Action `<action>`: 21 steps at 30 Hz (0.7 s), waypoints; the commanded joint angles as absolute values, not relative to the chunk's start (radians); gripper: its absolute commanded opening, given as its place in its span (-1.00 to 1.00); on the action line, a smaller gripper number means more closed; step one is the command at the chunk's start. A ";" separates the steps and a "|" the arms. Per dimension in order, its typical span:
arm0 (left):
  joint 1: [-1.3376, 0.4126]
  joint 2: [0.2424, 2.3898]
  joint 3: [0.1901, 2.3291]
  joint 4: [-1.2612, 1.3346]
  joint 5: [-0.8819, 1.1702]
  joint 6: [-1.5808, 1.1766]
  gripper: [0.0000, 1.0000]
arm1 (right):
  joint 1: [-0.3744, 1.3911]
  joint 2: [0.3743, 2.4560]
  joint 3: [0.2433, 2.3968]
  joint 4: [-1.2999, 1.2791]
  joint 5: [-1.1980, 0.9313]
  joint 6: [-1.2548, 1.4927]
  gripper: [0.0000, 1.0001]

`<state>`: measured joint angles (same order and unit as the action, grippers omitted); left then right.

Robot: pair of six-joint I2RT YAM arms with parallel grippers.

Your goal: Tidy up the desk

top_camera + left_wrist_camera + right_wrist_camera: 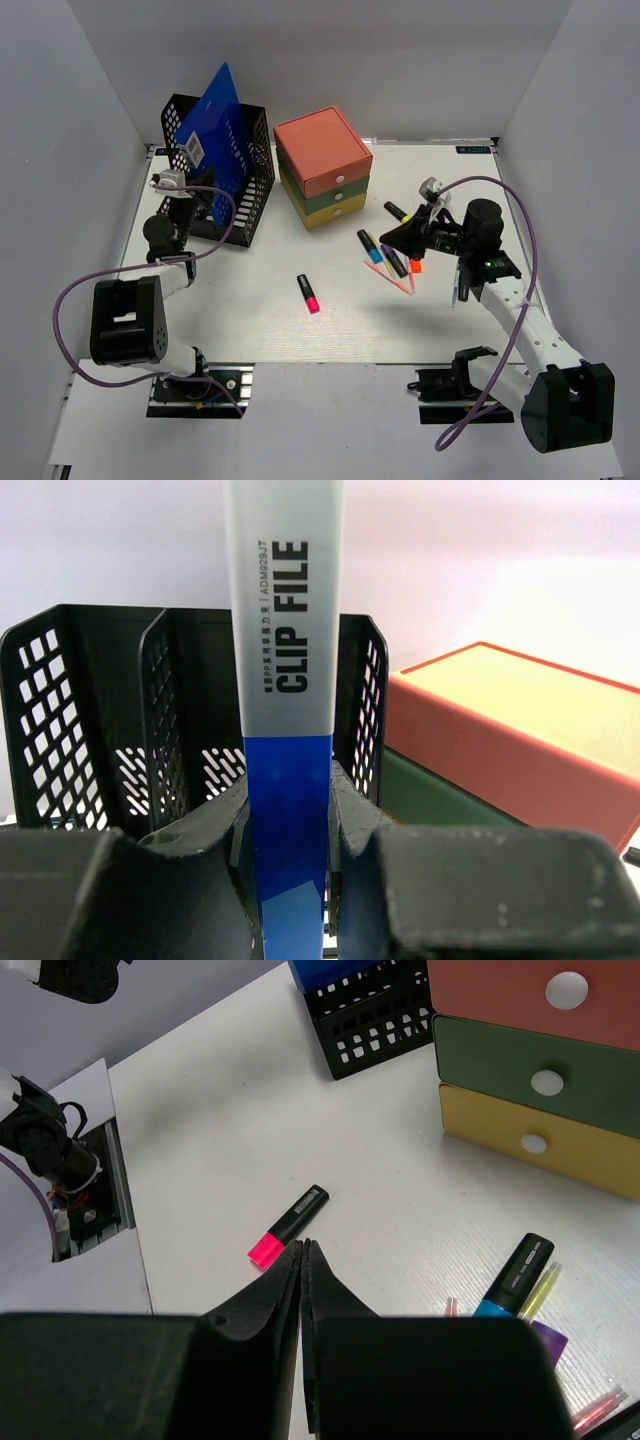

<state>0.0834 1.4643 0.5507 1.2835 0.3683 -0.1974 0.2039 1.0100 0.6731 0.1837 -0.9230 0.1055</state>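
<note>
Worktop (250, 320): white, fills the middle of the top view and carries everything below.
Rack (258, 190): black mesh, upper left of the top view, with a divider wall inside.
Rack contents: a blue file (215, 120) stands tilted in it, its top corner rising well above the rim and its blue showing through the mesh. I cannot tell which compartment.
Left hand (288, 820): pinches the file's near edge (285, 630), fingers pressed to both sides, just in front of the rack.
Drawer box (322, 165): upper centre, just right of the rack. It has a coral drawer on top, green in the middle and yellow at the bottom. All three are closed, so the contents are hidden.
Pink highlighter (308, 293): lies alone at the centre of the worktop, black body, pink cap.
Marker cluster: right of centre, loose on the worktop. It includes a blue highlighter (370, 247), a yellow one (397, 211) and thin pink pens (390, 278).
Right hand (303, 1260): fingers pressed together with nothing between them. It hangs above the cluster, tips pointing toward the pink highlighter (288, 1225).
</note>
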 commanded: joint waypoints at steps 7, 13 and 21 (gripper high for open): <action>0.086 1.503 0.578 1.238 0.449 -0.255 -1.00 | 0.199 1.009 0.672 0.229 -0.942 0.110 -0.86; 0.086 1.499 0.629 1.175 0.535 -0.206 -1.00 | 0.199 1.009 0.673 0.229 -0.945 0.112 -0.86; 0.086 1.525 0.689 1.157 0.572 -0.201 -1.00 | 0.199 1.009 0.672 0.229 -0.945 0.112 -0.86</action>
